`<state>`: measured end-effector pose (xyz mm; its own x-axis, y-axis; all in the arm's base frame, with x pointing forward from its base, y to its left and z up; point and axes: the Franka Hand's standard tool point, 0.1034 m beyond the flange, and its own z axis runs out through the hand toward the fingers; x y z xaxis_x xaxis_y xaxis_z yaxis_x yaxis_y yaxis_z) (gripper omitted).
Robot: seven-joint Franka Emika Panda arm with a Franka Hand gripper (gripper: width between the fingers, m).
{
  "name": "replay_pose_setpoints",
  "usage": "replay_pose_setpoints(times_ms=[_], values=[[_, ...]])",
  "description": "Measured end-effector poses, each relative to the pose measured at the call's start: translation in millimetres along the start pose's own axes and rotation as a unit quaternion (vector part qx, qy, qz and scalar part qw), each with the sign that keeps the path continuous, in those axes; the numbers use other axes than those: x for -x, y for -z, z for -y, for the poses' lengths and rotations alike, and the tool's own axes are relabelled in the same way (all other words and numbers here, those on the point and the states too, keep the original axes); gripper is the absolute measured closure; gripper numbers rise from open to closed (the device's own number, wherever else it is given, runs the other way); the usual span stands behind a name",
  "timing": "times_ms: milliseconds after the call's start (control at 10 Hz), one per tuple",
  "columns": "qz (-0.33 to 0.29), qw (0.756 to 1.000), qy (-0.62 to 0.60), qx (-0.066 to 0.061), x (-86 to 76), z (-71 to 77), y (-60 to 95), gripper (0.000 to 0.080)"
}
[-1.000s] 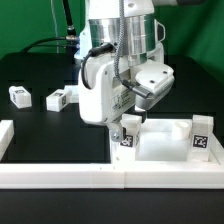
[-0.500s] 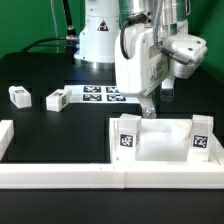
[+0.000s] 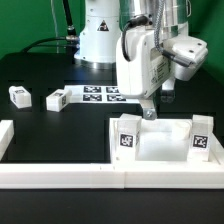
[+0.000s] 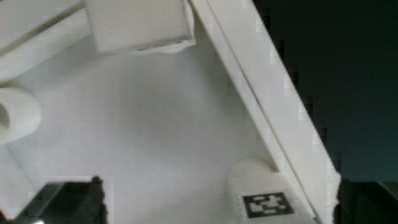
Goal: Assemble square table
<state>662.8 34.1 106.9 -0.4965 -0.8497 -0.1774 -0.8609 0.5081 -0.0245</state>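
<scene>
On the black worktop the arm stands tall over the far side of the square table top. This top lies at the front, on the exterior view's right, rim up and close against the long border bar. The marker board lies just behind it. A leg block and a second leg block lie well apart from the top, on the exterior view's left. The tool hangs low at the far rim with its fingers spread wide and nothing held. The wrist view shows the inner floor, one rim wall and a tag. I cannot tell if a fingertip touches the rim.

I think the risk is at this rim. If the tool goes down a little off line, one finger can land on the wall and press or tip the top. A grip on the thin, smooth wall can also slip, so the top turns or scrapes along the bar. Two legs already stand upright at the top's corners, and a shifted top would make the sockets harder to find.
</scene>
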Motion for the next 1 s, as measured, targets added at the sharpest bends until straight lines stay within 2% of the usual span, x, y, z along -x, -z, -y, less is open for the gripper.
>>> replay_pose_setpoints(times_ms=[300,400,500,600,900,1000], values=[[-0.008,0.999,0.041,0.034,3.1,-47.9,-6.9,0.0151],[-0.012,0.997,0.051,0.061,2.3,-57.9,-9.2,0.0151],[-0.015,0.995,0.052,0.084,4.1,-60.7,-10.5,0.0151],[-0.014,0.995,0.053,0.078,5.9,-56.9,-11.1,0.0151],[-0.015,0.995,0.061,0.081,4.4,-60.3,-13.1,0.0151],[-0.018,0.993,0.085,0.085,-3.7,-73.1,-17.5,0.0151]])
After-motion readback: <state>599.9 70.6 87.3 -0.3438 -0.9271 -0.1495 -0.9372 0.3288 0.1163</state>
